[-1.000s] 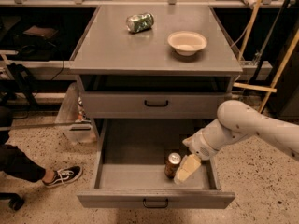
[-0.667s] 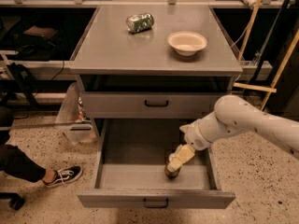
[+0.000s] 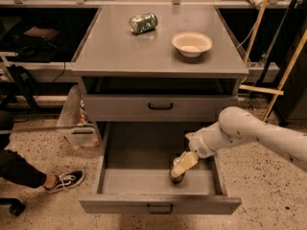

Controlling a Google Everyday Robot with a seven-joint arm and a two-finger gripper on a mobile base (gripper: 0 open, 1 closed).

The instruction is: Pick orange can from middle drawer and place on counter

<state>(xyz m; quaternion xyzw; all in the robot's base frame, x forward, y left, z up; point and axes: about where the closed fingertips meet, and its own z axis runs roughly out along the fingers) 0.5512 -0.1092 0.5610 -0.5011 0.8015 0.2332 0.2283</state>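
Tool point(image 3: 183, 164) sits low inside the open middle drawer point(image 3: 134, 152), R of centre, angled down onto the top of the orange can point(image 3: 176, 177); can't tell whether it's clamped on it or slack. Orange can stands upright on the drawer floor, near the front wall. White arm point(image 3: 249, 135) comes in from the R. Desk point(image 3: 120, 51) above carries a green can point(image 3: 143, 23) on its side & a bowl point(image 3: 192, 43), well apart.

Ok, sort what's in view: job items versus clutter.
Job: orange can, standing in the open middle drawer; counter; gripper, down at that can.
Lying about: green can and bowl, both on the counter; shoe, left of the drawer.
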